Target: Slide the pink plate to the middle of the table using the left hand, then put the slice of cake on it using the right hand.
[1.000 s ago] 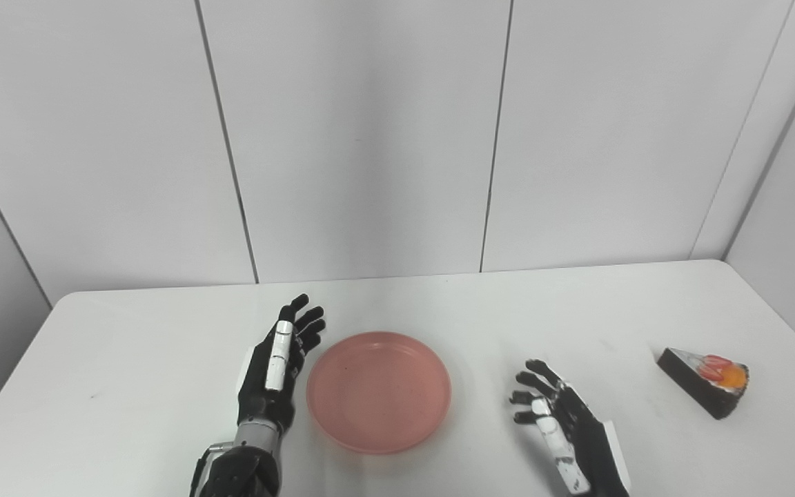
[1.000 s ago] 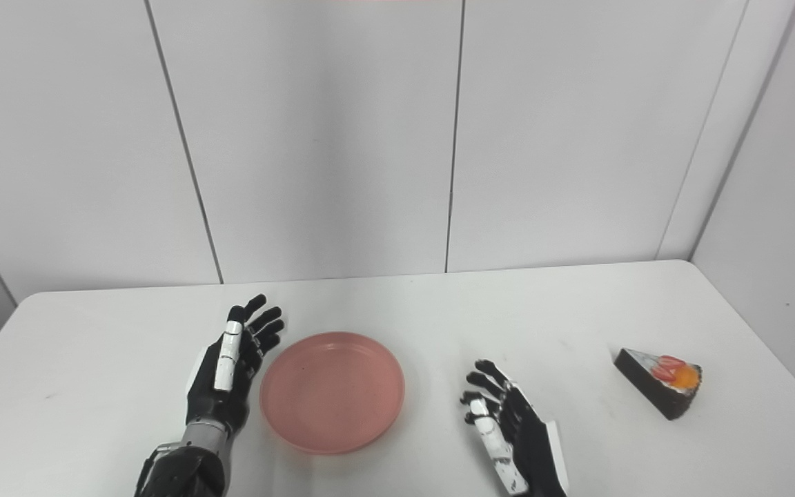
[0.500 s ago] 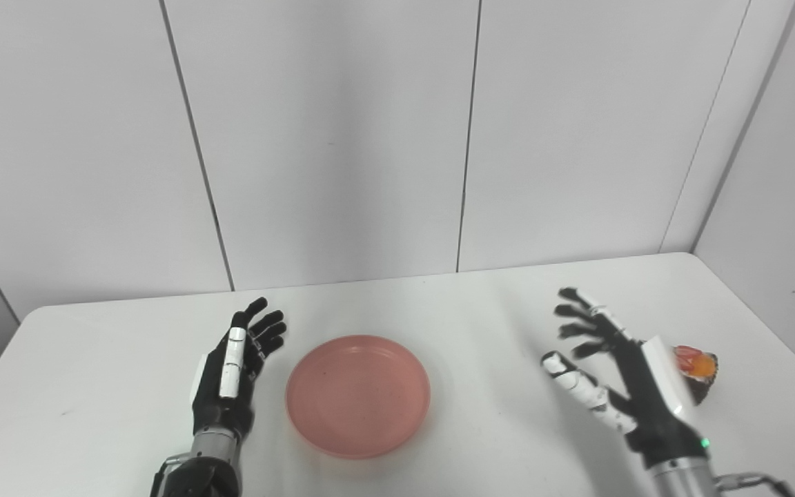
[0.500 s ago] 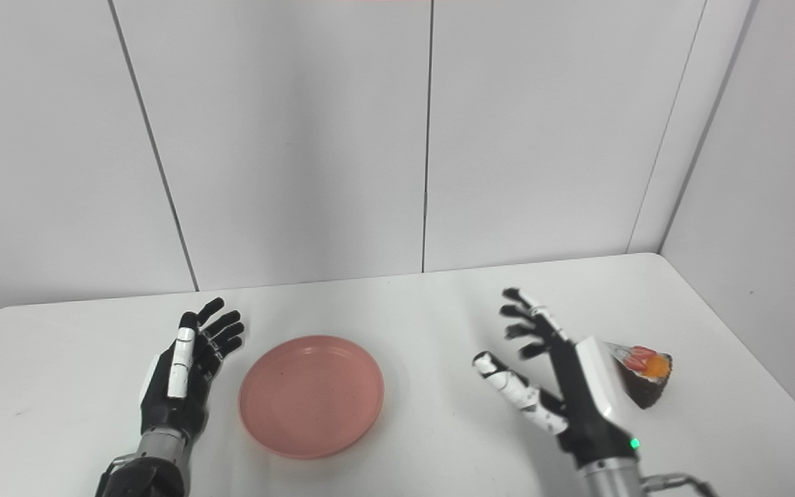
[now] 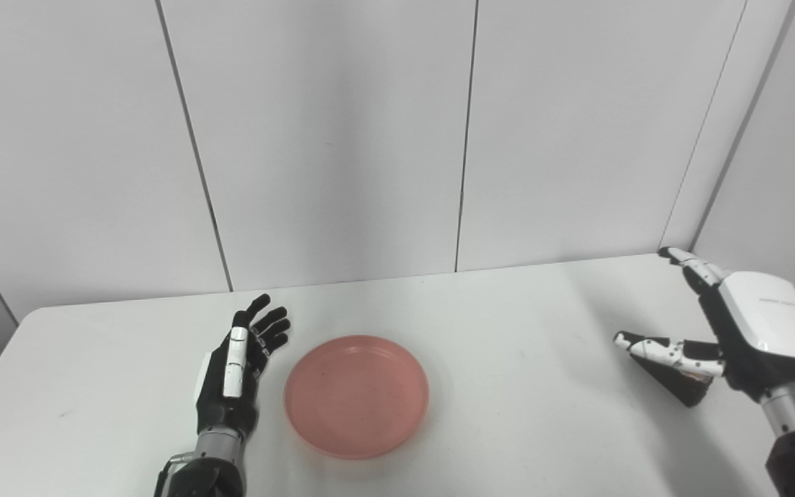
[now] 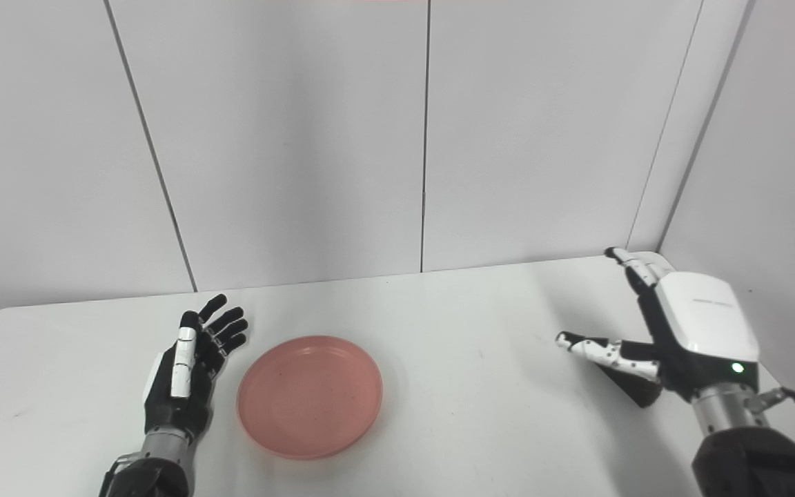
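Cake, a dark wedge-shaped slice (image 5: pixel 680 381), is lying at three o'clock on the white table (image 5: pixel 508 414), mostly hidden under the right hand (image 5: pixel 729 331), whose fingers are spreading apart above it, not yet gripping. Round pink plate (image 5: pixel 357 395) is sitting mid-table, seemingly placed; left hand (image 5: pixel 235 369) is resting open at its nine o'clock.

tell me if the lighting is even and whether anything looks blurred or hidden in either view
Left eye view: soft, even light, only faint shadows under the pink plate and the right arm; sharp throughout. Right eye view: the right robot hand covers most of the cake slice; no glare on the table.
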You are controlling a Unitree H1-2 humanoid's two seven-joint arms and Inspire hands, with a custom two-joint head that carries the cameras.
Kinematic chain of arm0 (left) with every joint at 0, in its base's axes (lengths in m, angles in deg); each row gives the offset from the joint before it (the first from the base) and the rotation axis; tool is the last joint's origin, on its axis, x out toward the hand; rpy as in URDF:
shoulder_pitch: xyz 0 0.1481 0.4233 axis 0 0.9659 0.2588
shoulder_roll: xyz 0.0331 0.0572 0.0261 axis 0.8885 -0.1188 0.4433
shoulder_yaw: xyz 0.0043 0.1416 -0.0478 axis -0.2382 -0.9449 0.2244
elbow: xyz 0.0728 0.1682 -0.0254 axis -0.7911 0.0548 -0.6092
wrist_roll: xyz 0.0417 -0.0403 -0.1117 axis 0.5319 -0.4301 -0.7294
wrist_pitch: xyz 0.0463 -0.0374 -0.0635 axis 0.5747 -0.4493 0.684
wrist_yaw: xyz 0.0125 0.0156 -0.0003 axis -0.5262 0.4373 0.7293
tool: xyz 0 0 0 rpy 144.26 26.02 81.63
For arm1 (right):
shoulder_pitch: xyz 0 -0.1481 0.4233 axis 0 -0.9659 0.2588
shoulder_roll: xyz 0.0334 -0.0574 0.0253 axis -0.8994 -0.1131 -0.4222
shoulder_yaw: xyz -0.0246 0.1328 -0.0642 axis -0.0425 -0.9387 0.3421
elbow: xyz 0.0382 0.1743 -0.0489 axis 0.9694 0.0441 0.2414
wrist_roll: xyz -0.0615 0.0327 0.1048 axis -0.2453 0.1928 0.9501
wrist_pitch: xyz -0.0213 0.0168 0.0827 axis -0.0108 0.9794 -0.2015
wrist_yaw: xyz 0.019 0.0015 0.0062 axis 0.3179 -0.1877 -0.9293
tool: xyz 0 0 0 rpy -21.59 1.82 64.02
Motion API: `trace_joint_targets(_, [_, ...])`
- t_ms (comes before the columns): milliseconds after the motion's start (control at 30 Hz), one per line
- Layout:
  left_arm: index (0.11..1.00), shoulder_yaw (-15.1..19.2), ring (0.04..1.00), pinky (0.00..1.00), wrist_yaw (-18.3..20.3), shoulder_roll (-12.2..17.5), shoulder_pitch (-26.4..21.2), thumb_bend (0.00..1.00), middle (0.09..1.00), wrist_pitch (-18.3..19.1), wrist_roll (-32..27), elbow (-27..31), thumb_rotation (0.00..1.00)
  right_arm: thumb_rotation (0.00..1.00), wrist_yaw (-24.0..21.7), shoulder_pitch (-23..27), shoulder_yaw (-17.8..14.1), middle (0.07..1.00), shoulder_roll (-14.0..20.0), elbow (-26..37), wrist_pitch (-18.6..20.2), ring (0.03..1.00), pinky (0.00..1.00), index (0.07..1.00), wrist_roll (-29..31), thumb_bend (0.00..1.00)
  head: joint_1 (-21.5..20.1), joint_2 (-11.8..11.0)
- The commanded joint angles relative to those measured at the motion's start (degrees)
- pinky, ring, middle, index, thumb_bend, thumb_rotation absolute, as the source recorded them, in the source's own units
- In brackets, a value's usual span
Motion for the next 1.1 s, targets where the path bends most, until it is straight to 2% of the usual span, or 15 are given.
trace_joint_targets(0, [0.817,-0.5,0.797,0.83,0.2,-0.6,-0.3,0.80,0.778,-0.6,0.1,1.6,0.89,0.70,-0.5,2.1,-0.6,0.808,2.6,-0.4,1.1,0.752,0.61,0.820,-1.9,0.97,0.1,0.0])
trace_joint_targets(233, [0.822,-0.6,0.800,0.82,0.0,-0.8,0.0,0.80,0.784,0.6,-0.2,2.5,0.89,0.64,-3.6,3.7,-0.1,0.795,5.5,-7.5,2.4,0.783,0.70,0.792,-3.6,0.98,0.1,0.0])
trace_joint_targets(367, [0.824,-0.8,0.799,0.83,0.0,-1.0,0.4,0.79,0.784,1.8,0.1,3.8,0.90,0.64,-4.5,3.9,0.6,0.813,6.4,-11.7,2.2,0.795,0.67,0.798,-2.5,1.00,0.2,0.0])
trace_joint_targets(633, [0.822,-0.8,0.792,0.84,0.3,-1.0,0.6,0.78,0.780,2.7,-0.3,4.2,0.89,0.63,-0.7,4.4,2.1,0.815,5.9,-19.4,1.0,0.759,0.61,0.793,0.7,1.00,0.4,0.2])
trace_joint_targets(800, [0.824,-1.0,0.794,0.84,0.0,-1.0,1.1,0.78,0.783,3.9,0.2,5.5,0.90,0.63,1.1,5.2,3.2,0.830,5.9,-23.2,0.2,0.798,0.64,0.799,3.5,0.99,0.7,0.3])
trace_joint_targets(1067, [0.822,-1.2,0.783,0.83,0.2,-1.1,1.5,0.79,0.783,4.3,0.1,6.0,0.88,0.65,3.5,6.1,5.8,0.812,6.6,-28.0,-0.8,0.773,0.65,0.797,6.4,0.99,0.9,0.6])
